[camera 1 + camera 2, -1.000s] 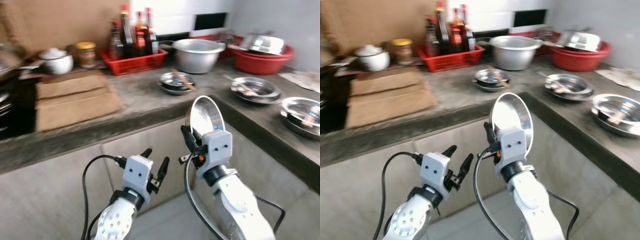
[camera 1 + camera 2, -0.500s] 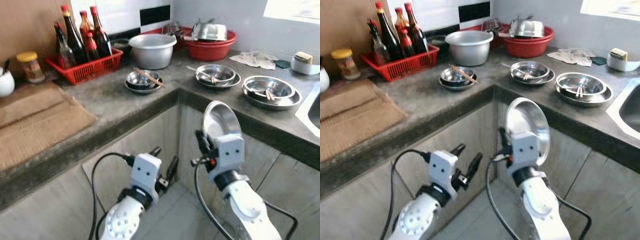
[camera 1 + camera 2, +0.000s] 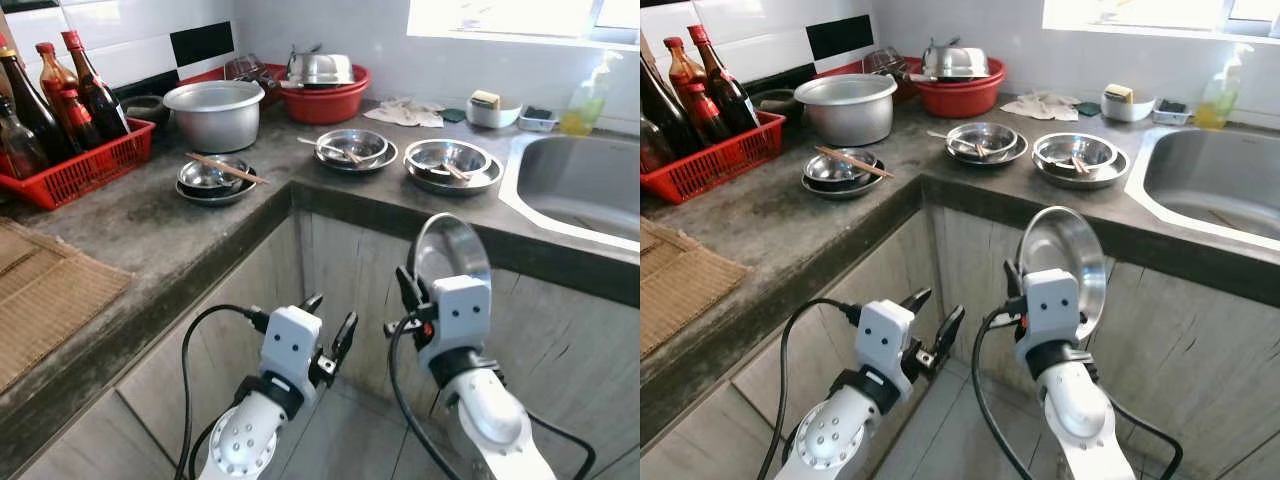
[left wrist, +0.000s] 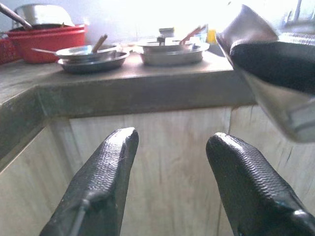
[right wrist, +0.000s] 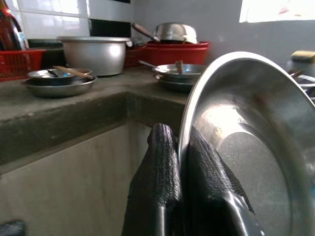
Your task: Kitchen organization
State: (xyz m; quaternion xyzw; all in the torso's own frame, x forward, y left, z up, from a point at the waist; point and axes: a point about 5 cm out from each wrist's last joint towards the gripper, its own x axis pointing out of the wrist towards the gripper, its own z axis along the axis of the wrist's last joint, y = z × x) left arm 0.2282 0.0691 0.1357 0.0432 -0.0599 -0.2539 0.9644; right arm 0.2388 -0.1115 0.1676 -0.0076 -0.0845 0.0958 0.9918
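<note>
Grey concrete worktop point(image 3: 180, 215) bends round an inner corner here, with a steel sink point(image 3: 585, 185) let into its right end below the window. Below the worktop's front edge, the right gripper point(image 3: 408, 300) holds a steel plate point(image 3: 452, 252) upright, its two black fingers point(image 5: 165, 172) clamped on the rim. The left gripper point(image 3: 328, 322) hangs beside it, fingers apart around nothing. Near the inner corner sit three sets of steel bowls on plates point(image 3: 212, 178), point(image 3: 352, 148), point(image 3: 452, 160), with chopsticks or spoons in them. Along the back edge stand a red crate of bottles point(image 3: 70, 165), a big aluminium pot point(image 3: 215, 110) and a red basin point(image 3: 320, 95) of steel dishes.
</note>
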